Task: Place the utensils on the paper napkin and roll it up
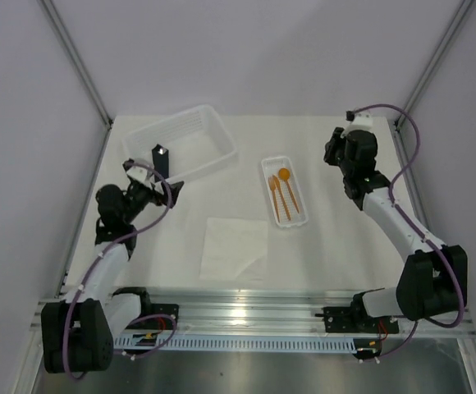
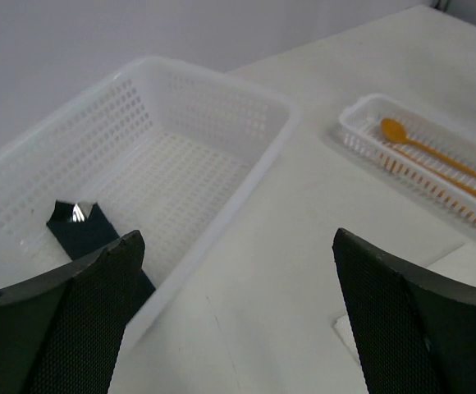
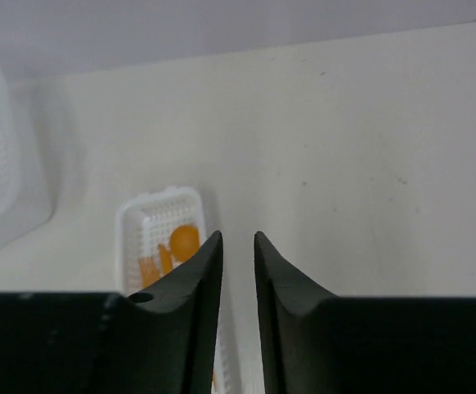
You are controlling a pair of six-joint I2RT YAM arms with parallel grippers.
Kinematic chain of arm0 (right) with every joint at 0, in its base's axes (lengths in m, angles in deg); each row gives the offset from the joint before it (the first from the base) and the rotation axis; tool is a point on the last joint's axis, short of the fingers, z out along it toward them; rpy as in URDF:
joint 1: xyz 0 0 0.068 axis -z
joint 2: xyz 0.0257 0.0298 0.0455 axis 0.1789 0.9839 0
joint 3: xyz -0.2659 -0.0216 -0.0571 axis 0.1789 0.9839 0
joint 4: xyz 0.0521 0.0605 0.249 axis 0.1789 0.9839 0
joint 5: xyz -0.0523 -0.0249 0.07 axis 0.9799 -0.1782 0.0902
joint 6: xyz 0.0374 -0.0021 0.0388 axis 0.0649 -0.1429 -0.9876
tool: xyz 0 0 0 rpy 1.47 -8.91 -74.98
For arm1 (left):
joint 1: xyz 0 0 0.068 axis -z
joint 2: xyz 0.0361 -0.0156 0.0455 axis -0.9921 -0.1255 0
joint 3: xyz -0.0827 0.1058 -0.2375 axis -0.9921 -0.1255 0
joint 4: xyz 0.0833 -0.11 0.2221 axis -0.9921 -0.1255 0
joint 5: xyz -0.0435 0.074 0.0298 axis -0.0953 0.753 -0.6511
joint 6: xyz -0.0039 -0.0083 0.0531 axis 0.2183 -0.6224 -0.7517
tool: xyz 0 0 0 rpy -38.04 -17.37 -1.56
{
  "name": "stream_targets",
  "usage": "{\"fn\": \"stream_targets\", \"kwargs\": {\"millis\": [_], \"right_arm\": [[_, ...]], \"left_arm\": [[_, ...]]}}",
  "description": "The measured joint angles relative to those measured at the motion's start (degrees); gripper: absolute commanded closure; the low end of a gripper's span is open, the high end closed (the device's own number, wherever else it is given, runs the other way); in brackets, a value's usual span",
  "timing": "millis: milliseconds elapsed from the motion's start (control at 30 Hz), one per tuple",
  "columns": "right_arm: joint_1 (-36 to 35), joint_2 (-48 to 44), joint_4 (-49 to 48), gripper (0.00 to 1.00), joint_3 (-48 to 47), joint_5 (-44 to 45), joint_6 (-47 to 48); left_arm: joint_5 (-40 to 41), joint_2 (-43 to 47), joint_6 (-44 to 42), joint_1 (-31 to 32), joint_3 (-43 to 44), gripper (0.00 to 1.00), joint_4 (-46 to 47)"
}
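Observation:
Three orange utensils, a spoon (image 1: 284, 176), a fork and a knife, lie side by side in a narrow white ribbed tray (image 1: 299, 205) right of centre. The white paper napkin (image 1: 234, 249) lies flat in front of the tray, nearer the arms. My left gripper (image 1: 153, 177) is wide open and empty at the left, by the basket's near corner. In the left wrist view (image 2: 236, 238) the spoon (image 2: 427, 146) lies far right and a napkin corner (image 2: 468, 271) shows. My right gripper (image 1: 335, 156) hovers right of the tray, its jaws drawn to a narrow slit (image 3: 238, 236), holding nothing. The spoon bowl (image 3: 185, 240) shows beside its left finger.
A large white slotted basket (image 1: 213, 131) stands at the back left, with a black upright block (image 1: 162, 158) inside near its front wall. The block also shows in the left wrist view (image 2: 82, 234), behind my left finger. Metal frame posts rise at both back corners.

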Motion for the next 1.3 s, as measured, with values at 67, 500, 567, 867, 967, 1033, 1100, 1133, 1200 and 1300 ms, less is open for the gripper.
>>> {"fn": "stream_targets", "kwargs": {"millis": [67,500,567,867,967,1033,1100,1133,1200,1300], "right_arm": [[-1.3,3.0,4.3,0.78,-4.5,-2.3,-0.6],[-12.4,24.3,26.1,0.75,-21.6,-6.7,-0.5],[-13.4,26.9,28.4,0.74,-23.4,-7.6,-0.5],[-15.8,36.2,32.1,0.79,-28.7,-9.5,-1.7],[-15.9,38.1,32.6,0.81,-29.0,-9.4,-2.5],[-15.9,38.9,33.1,0.82,-29.0,-9.3,-3.0],[-15.9,39.5,33.3,0.82,-29.0,-9.1,-3.2],[-15.9,39.7,33.4,0.82,-29.0,-9.1,-3.3],[-15.9,39.8,33.3,0.82,-29.0,-9.1,-3.6],[-15.9,39.9,32.8,0.79,-28.7,-9.2,-3.8]], "left_arm": [[-3.4,-0.3,-1.1,-0.3,9.3,0.01,-11.2],[19.9,4.4,-15.4,-0.5,30.6,0.00,-62.4],[25.3,5.5,-15.6,-1.0,28.3,0.00,-65.2],[34.1,6.5,-15.4,-1.8,20.8,0.00,-68.5],[34.9,6.5,-15.4,-1.9,20.1,0.00,-68.5],[34.9,6.5,-15.3,-1.9,20.1,0.00,-68.5],[34.9,6.5,-15.1,-1.9,20.1,0.00,-68.5],[34.9,6.5,-15.0,-1.9,20.1,0.01,-68.4],[34.9,6.5,-15.0,-1.9,20.1,0.00,-68.4],[34.9,6.5,-15.0,-1.9,20.1,0.01,-68.4]]}}
